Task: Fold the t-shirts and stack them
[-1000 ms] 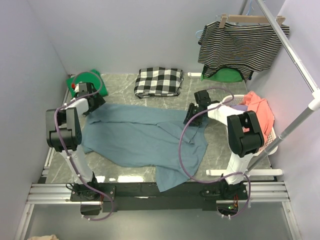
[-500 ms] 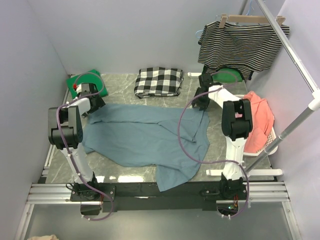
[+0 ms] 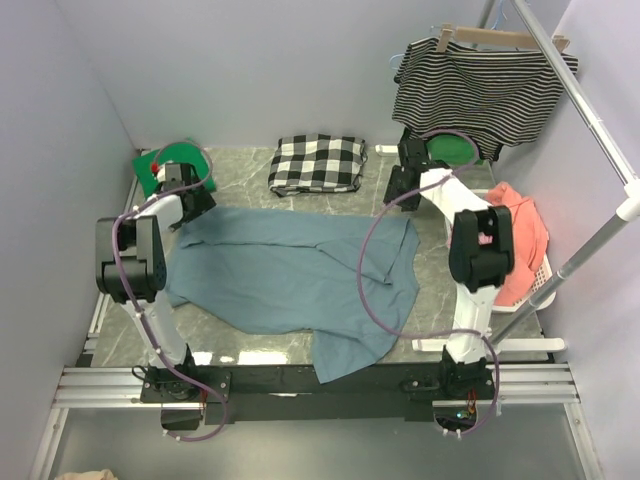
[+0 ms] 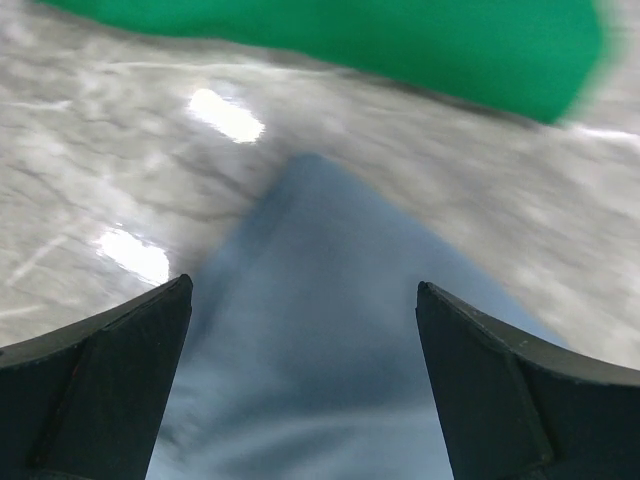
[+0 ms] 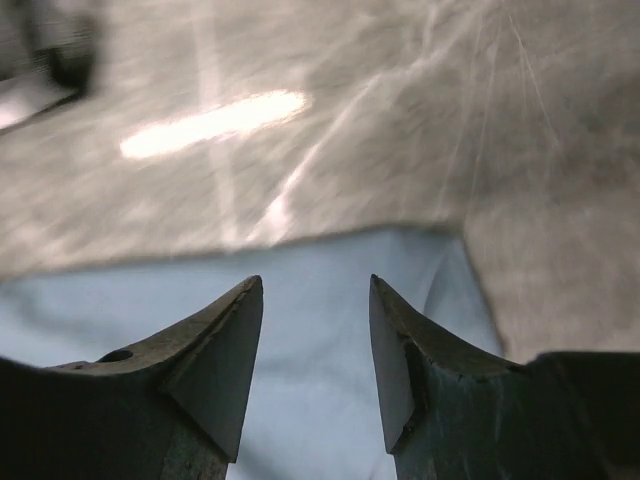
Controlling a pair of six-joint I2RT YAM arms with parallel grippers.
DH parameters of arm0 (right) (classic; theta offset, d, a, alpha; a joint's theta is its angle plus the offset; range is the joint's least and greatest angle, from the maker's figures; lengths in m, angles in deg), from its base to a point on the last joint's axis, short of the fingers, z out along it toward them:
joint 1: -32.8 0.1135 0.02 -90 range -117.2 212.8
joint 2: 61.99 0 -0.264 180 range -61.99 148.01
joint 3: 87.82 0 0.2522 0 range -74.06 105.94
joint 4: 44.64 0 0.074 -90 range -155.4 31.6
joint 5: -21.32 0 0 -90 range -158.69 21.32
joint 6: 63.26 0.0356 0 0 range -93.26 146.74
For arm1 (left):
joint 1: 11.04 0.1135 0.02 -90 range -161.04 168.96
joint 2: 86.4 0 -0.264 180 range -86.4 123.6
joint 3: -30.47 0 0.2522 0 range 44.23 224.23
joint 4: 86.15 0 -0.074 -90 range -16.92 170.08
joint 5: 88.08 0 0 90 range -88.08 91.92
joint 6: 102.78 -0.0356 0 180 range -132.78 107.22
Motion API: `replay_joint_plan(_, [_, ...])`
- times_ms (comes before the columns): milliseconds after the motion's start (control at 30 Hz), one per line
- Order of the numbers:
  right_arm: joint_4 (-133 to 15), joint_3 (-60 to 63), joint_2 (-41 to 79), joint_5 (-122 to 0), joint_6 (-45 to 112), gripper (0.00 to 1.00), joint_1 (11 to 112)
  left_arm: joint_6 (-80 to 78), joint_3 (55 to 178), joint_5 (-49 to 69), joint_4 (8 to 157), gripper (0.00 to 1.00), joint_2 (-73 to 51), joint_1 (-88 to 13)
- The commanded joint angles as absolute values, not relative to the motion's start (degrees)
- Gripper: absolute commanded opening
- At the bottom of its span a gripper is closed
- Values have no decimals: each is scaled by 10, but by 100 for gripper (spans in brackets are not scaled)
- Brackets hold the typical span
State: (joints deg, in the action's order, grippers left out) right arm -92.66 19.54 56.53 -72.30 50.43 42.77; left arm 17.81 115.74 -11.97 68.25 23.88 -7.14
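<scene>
slate-blue t-shirt (image 3: pixel 290 270) lay spread face-flat across the middle of the tabletop (image 3: pixel 250 345), between the two arms, its near corner reaching the near edge. over the last second its far right corner had been drawn out from a rumpled flap toward the far right, so the upper edge ran almost straight. right gripper (image 5: pixel 310 288) had travelled with that corner and stood just above it, jaws parted with only cloth and stone visible between them, holding nothing; judged a release. left gripper (image 4: pixel 303 290) hovered over the far left corner, jaws at their widest, nothing held, position unchanged. judgement: flattening nearly finished, no fold made yet; a crease remained right of centre. green t-shirt (image 3: pixel 148 162) sat in the far left corner, apart from the blue one. tabletop was grey marbled stone with glare patches. checked cloth (image 3: pixel 318 163) lay folded at the back, striped top (image 3: pixel 480 90) hung on a hanger, basket (image 3: pixel 540 290) with coral cloth at right, pale walls around.
</scene>
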Motion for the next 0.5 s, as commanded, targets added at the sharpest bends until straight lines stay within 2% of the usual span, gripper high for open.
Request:
replay_joint_plan(0, [-887,167,463,-710,485,54,454,167,1163,-70,699,99,143,-94])
replay_joint_plan(200, [-917,117,464,-698,499,54,504,176,1160,-39,661,99,122,-134])
replay_joint_plan(467, [-873,19,460,-678,563,53,522,206,1099,2,679,99,141,-146])
